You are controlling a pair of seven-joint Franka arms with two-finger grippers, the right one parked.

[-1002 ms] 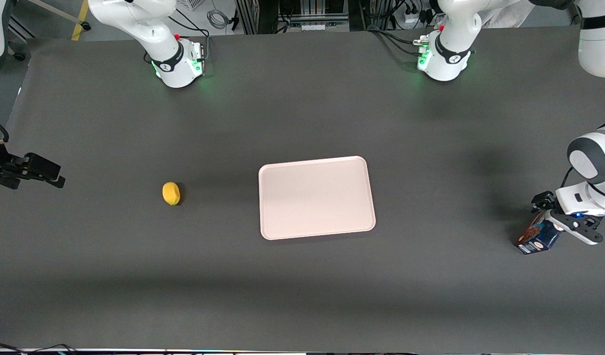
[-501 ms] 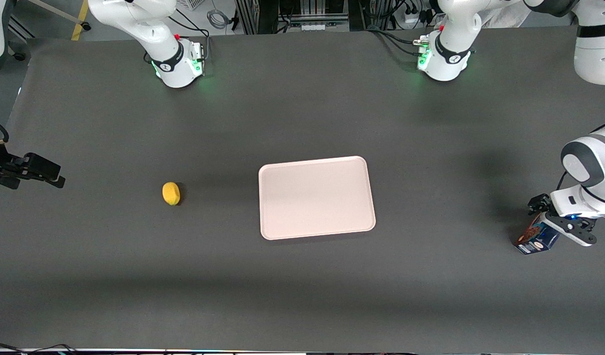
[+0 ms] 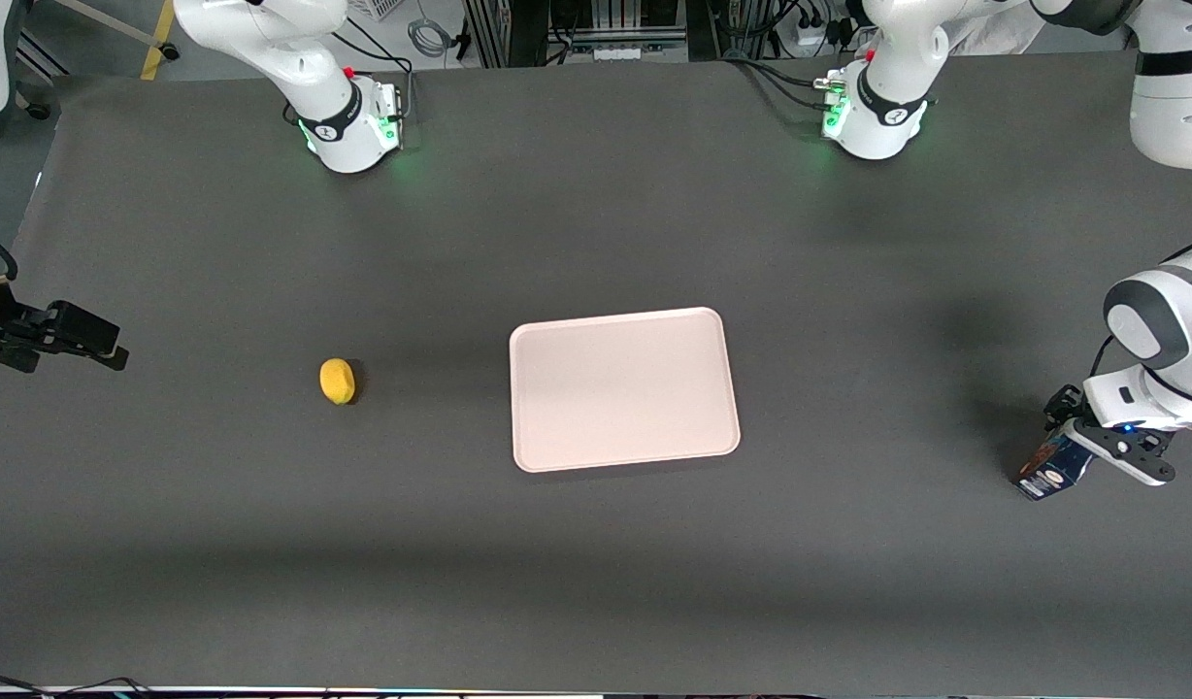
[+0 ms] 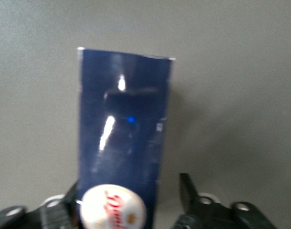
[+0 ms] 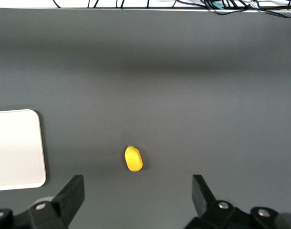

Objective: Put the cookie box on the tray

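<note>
At the working arm's end of the table, well away from the tray (image 3: 623, 388), the cookie box (image 3: 1050, 469) stands with my gripper (image 3: 1091, 439) down over its upper end. From the wrist camera the box (image 4: 122, 133) sits between the two fingers (image 4: 187, 191), but off-centre: one finger seems to be against a side wall, while the one I can see plainly stands clear, with table showing in the gap. So the jaws are partly open and I judge nothing is gripped yet.

The step in hand is the grasp, and I would do it slowly. Closing as things stand could shove or tip the box, since it is tall, narrow and probably light. I would nudge the gripper sideways to centre the box first, then close just firmly enough not to crush the cardboard. Only then would I lift straight up and carry it toward the tray, which lies bare. The yellow lump (image 3: 337, 381) sits further on toward the parked arm's end and should not interfere.
</note>
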